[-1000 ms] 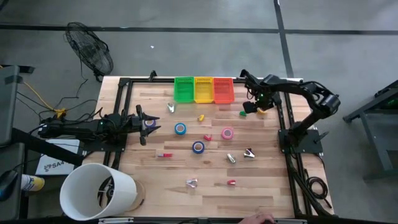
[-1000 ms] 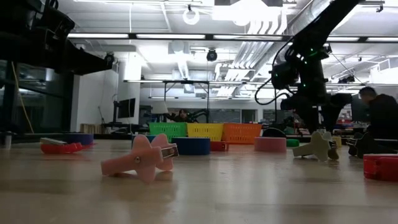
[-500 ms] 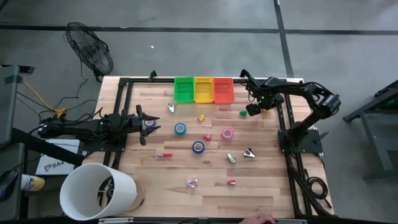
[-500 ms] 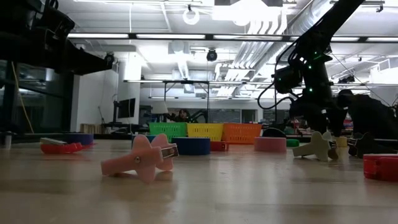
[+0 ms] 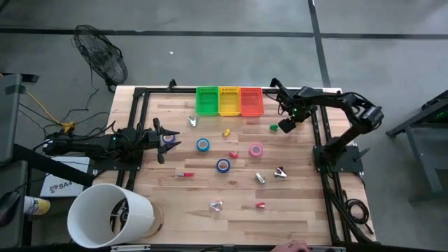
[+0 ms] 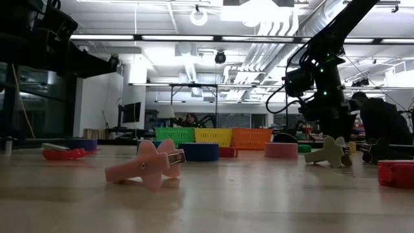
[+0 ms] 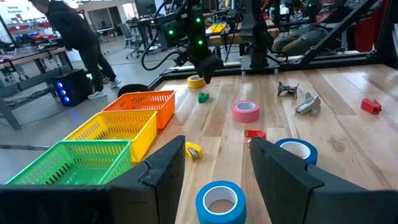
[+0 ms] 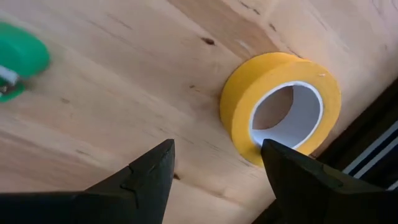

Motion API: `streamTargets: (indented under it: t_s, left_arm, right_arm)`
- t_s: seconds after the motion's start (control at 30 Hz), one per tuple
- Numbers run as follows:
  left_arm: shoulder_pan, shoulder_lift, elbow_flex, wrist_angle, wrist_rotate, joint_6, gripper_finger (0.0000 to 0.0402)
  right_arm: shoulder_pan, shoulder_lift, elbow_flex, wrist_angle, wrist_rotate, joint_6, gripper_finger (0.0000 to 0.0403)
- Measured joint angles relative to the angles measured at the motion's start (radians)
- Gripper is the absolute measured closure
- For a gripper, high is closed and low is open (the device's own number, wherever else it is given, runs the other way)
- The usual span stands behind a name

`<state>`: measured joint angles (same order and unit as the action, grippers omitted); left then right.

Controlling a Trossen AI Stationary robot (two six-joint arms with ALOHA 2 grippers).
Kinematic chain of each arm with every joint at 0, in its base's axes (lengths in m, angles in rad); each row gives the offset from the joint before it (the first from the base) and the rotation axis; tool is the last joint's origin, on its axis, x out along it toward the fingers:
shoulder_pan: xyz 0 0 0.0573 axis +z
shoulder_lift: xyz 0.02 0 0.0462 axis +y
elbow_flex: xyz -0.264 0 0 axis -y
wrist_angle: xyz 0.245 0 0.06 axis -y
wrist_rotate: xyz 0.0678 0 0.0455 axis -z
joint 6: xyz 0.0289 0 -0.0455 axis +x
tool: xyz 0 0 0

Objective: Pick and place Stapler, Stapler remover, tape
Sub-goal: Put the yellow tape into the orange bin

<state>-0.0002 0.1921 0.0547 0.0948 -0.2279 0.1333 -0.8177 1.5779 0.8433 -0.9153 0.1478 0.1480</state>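
Note:
A yellow tape roll (image 8: 280,112) lies flat on the table at the far right, hidden under my right arm in the high view; it also shows in the left wrist view (image 7: 196,81). My right gripper (image 8: 217,186) is open and empty, hovering just above the roll (image 5: 285,124). A small green stapler (image 5: 273,127) lies beside it. Two blue rolls (image 5: 202,145) (image 5: 222,165) and a pink roll (image 5: 256,150) lie mid-table. Small staplers (image 5: 260,205) and silvery stapler removers (image 5: 281,172) are scattered around. My left gripper (image 5: 168,140) is open and empty at the table's left.
Green (image 5: 206,100), yellow (image 5: 229,100) and orange (image 5: 251,100) baskets stand in a row at the far edge. A black frame rail (image 5: 316,133) runs just right of the yellow roll. A white bucket (image 5: 112,213) stands off the near left corner. A person (image 6: 381,123) is beyond the table.
My right gripper has moved a little toward the table's near and right edges and come over the yellow tape roll, which now is covered in the high view. Nothing on the table has moved.

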Motion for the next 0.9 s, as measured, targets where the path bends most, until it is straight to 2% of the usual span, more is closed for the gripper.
streamTargets:
  t_s: [0.43, 0.63, 0.9]
  left_arm:
    - [0.0, 0.0, 0.0, 0.0, -0.003, 0.0, 0.0223]
    - [0.0, 0.0, 0.0, 0.0, -0.003, 0.0, 0.0223]
    - [0.0, 0.0, 0.0, 0.0, -0.003, 0.0, 0.0223]
  right_arm:
    - [-0.003, -0.084, -0.004, -0.004, 0.029, -0.14, 0.0167]
    - [-0.021, -0.042, -0.016, 0.016, 0.035, -0.157, 0.0167]
    - [-0.021, 0.029, -0.016, 0.064, -0.028, -0.146, 0.0168]
